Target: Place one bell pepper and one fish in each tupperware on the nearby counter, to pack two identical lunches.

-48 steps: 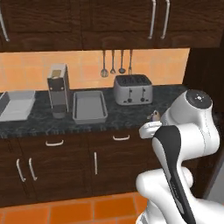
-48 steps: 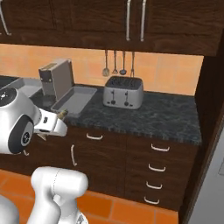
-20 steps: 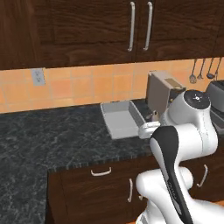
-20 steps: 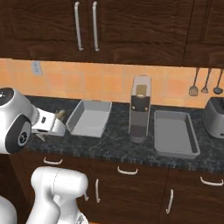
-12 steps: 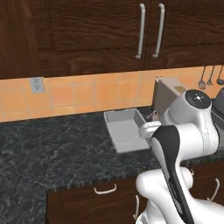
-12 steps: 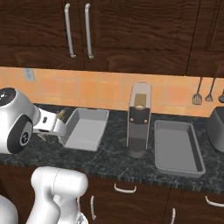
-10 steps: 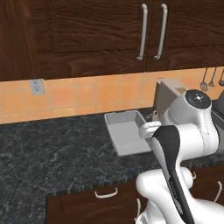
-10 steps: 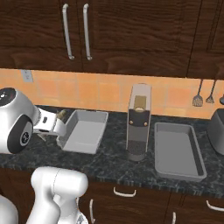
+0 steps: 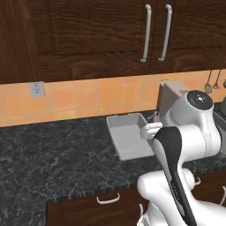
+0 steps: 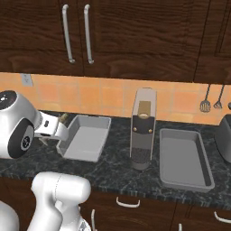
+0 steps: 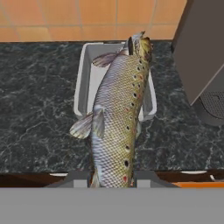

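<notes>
Gripper (image 11: 113,178) closed on a spotted fish (image 11: 118,127) near its tail, held in front of the left tupperware (image 10: 85,137) on the counter (image 9: 48,154). Probably slippery and limp; best held mid-body.

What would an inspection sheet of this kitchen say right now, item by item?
Surface: dark speckled counter, bare on the left.
Job's things: two grey containers, left container and right container, both empty; fish held in front of the left one.
Clutter: tall dark appliance between the containers; toaster at right edge.
Hand: hand shut on the fish's tail end.
Cables: nothing seen.
Surroundings: orange tiled wall, wall outlet, dark cabinets, hanging utensils.
</notes>
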